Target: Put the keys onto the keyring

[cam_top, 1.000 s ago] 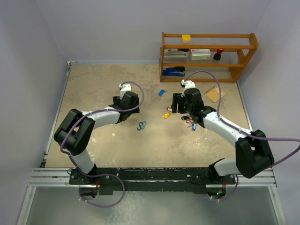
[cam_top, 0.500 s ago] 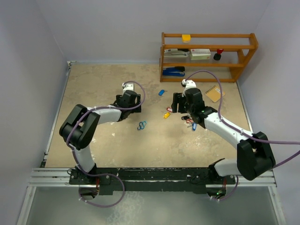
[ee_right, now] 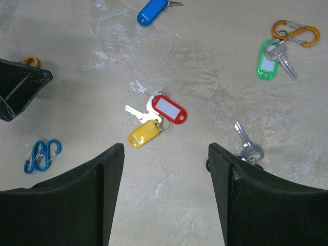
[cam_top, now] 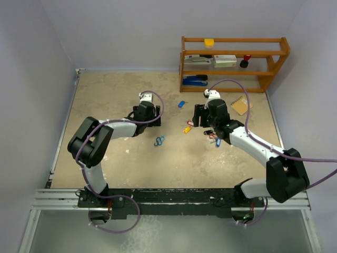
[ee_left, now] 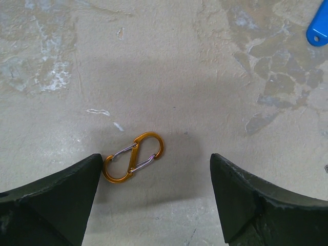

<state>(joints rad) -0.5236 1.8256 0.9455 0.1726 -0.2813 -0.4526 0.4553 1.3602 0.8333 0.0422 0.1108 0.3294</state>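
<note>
Left wrist view: the left gripper [ee_left: 155, 171] hangs low over the sandy table [ee_left: 169, 61], its 2 dark fingers spread wide and grasping nothing. Between them lies an orange clip [ee_left: 133, 164], a figure-eight keyring with wire gates. It lies flat, close against the left finger, possibly touching it. A blue-tagged key [ee_left: 319, 26] sits to the far right, cut off by the frame edge.

Right wrist view: the right gripper [ee_right: 165, 151] is also spread and empty. It is poised above a red-tagged key [ee_right: 169, 110] and a yellow-tagged key [ee_right: 143, 134], which lie touching near the middle of the table. Farther right, a green-tagged key [ee_right: 266, 64] rests against a second orange clip [ee_right: 294, 32]. A blue clip lies to the near left.

The step in hand looks like picking up the orange clip. To do it well, the left gripper should shift toward the clip until it sits centred. It should then close across the waist, leaving 1 gate free for a key.

Hard to tell:
- whether the red and yellow tags share 1 ring;
- whether the green-tagged key is already hooked on its clip;
- what tag belongs to the bare key [ee_right: 247, 142], whose head disappears behind the right finger.

From the top external view, the left gripper covers the orange clip entirely.
</note>
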